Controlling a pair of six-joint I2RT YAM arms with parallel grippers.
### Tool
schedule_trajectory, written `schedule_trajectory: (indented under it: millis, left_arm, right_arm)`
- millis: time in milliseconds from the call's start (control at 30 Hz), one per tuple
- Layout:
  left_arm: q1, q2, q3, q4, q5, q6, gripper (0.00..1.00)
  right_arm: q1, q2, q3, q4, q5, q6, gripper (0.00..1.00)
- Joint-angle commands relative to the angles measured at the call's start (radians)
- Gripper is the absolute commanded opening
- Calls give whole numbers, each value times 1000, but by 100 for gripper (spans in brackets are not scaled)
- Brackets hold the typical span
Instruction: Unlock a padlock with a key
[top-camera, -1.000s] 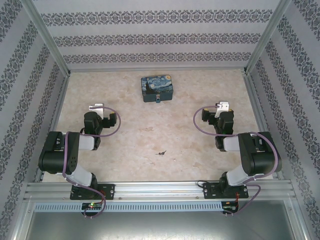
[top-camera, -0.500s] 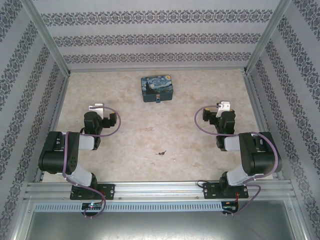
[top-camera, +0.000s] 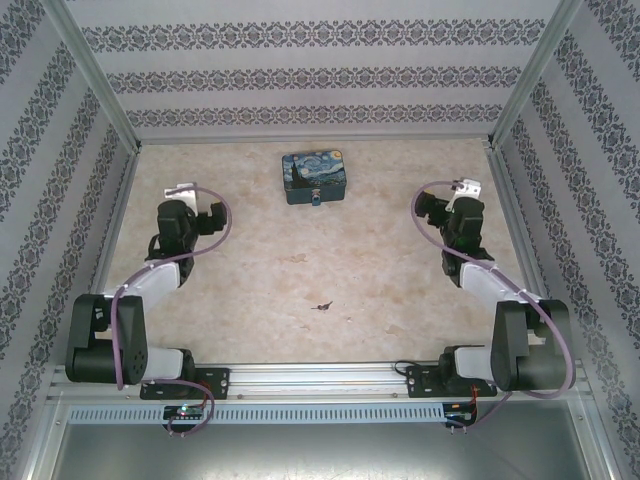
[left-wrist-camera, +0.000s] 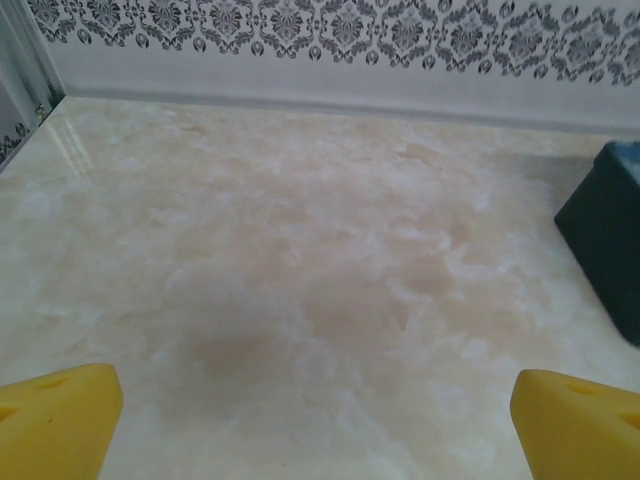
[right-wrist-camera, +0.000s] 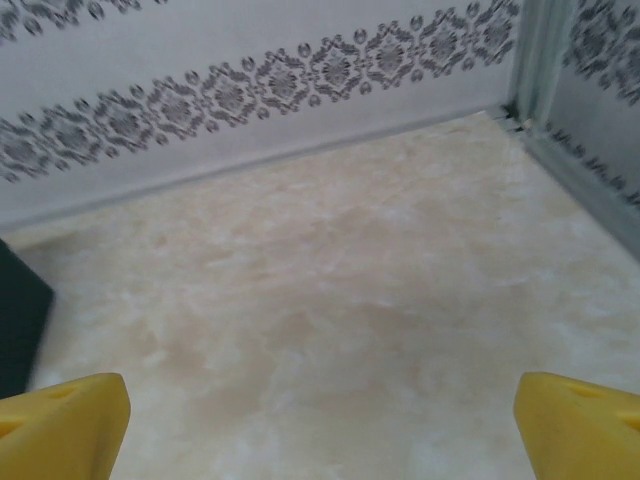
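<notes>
Key (top-camera: 322, 305) well apart from left hand (top-camera: 180, 188) and right hand (top-camera: 467, 185)

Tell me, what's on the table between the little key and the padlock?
Nothing. In the top view, only bare marbled table lies between the key and the padlock, which hangs at the front of the painted tin.

Lab robot test cell: aluminium-profile frame (top-camera: 320, 372), damask-patterned wall panels (top-camera: 320, 75), marble-look tabletop (top-camera: 380, 270) boxed in.
</notes>
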Motion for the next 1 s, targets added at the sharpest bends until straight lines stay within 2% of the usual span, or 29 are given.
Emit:
schedule_trajectory:
  millis: [0,200,333,667,967]
  left_arm:
    - [-2,-7,86,-135,14,-102,100]
    - [-9,107,289,-319,81,-238,100]
    - [-21,242,434,-394,185,-296,100]
    - [-95,583,755,-375,338,-441,100]
    - [-172,799,986,-388,385,-510,100]
  right_arm:
    - [-13,65,58,-54,-185,184,98]
    - [3,281,271,-69,-433,372,98]
    - [28,437,420,-79,-536,507,90]
    - [111,747,698,-64,-561,714,83]
    - [189,943,933,-77,-565,794,78]
